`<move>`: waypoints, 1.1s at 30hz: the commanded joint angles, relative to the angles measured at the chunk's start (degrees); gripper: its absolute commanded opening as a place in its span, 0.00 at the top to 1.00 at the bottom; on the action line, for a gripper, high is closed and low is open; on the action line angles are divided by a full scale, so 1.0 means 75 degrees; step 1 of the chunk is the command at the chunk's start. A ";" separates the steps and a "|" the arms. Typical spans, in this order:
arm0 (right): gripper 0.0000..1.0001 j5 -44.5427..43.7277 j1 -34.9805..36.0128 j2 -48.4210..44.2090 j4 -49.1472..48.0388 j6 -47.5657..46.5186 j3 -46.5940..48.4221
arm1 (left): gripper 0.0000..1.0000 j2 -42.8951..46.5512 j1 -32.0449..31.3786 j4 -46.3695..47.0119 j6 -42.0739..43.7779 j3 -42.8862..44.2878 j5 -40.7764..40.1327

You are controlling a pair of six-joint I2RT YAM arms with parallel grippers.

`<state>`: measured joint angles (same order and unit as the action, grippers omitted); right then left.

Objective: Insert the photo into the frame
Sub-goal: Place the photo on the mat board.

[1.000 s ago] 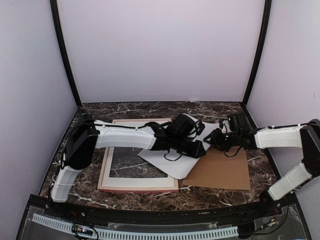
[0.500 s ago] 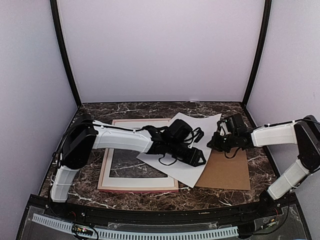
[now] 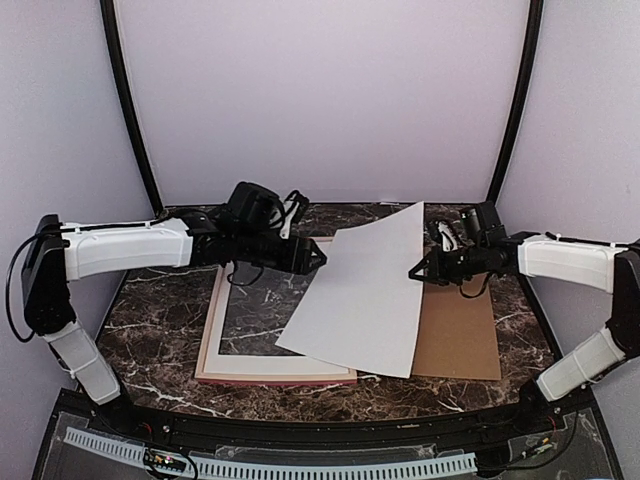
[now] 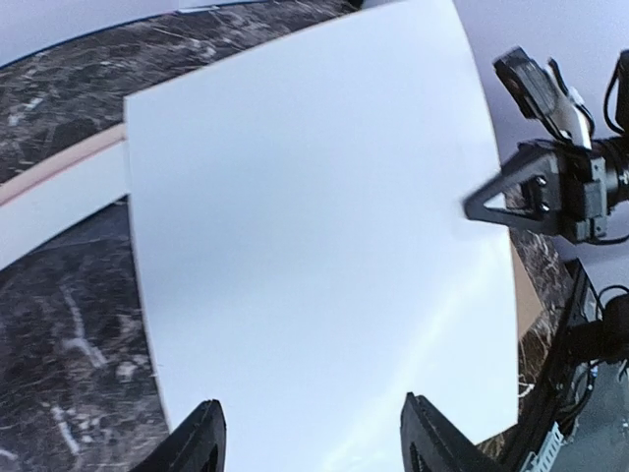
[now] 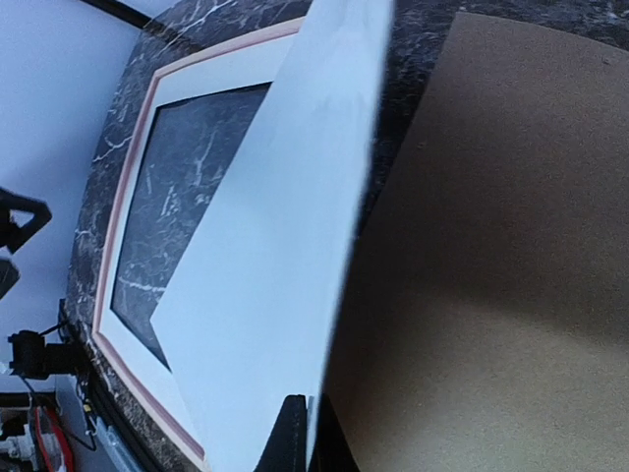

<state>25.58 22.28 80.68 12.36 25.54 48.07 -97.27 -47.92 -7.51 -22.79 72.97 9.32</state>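
my r claw point(image 3: 412, 272) pinches the photo point(image 3: 360, 295) by its rt edge, tilted up; l claw point(image 3: 318, 258) gapes, empty. next i'd lay it over the frame point(image 3: 212, 340), corners squared.

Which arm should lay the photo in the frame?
Probably right: the right end effector is shut on the photo, holding it tilted over the frame; the left end effector is open, holding nothing.
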 commanded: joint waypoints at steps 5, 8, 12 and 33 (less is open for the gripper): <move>1.00 0.2061 0.0222 0.0181 -0.0015 -0.0065 0.1037 | 0.32 0.1440 0.0825 -0.0938 0.0388 -0.0841 -0.1614; 1.00 0.2243 0.0555 0.0320 -0.0053 0.0158 0.1580 | 0.30 0.1776 0.1352 -0.1121 0.0384 -0.1031 -0.1785; 1.00 0.2331 0.1106 0.0560 -0.0027 0.0475 0.2515 | 0.24 0.2324 0.2083 -0.1357 0.0367 -0.1388 -0.1961; 1.00 0.3442 0.3120 0.3121 -0.1982 0.2856 0.5904 | 0.09 0.4571 0.5414 -0.2097 0.0368 -0.1929 -0.2703</move>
<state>48.49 45.12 100.71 4.38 42.94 91.94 -66.26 -7.84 -21.32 -20.14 59.57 -6.76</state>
